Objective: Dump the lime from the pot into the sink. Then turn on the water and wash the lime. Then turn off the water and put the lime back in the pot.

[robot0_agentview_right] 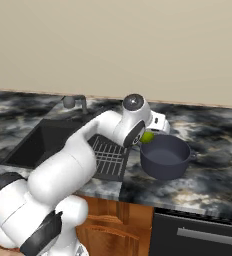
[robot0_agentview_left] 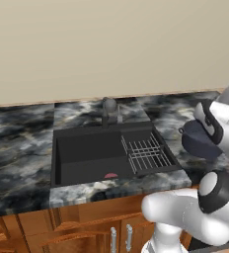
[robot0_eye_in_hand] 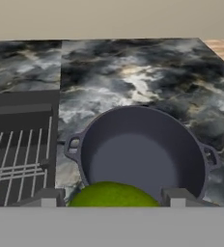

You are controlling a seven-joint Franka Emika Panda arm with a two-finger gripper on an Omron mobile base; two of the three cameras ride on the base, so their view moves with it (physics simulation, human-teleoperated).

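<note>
My gripper (robot0_eye_in_hand: 112, 197), jaws part open and closed on the lime (robot0_eye_in_hand: 113, 194), a small round yellow-green ball, hangs over the near-left rim of the pot (robot0_eye_in_hand: 142, 153), wide, dark blue-grey and empty on the counter (robot0_eye_in_hand: 133, 67), right of the sink (robot0_agentview_left: 87, 153).

Arm covers the pot's right side in the left base view; lime (robot0_eye_in_hand: 113, 196) is cut off low between the jaws.

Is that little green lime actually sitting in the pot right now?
Apart. In the right base view the lime hangs at the gripper, above the pot's rim; the hand view shows the pot's bottom bare.
</note>
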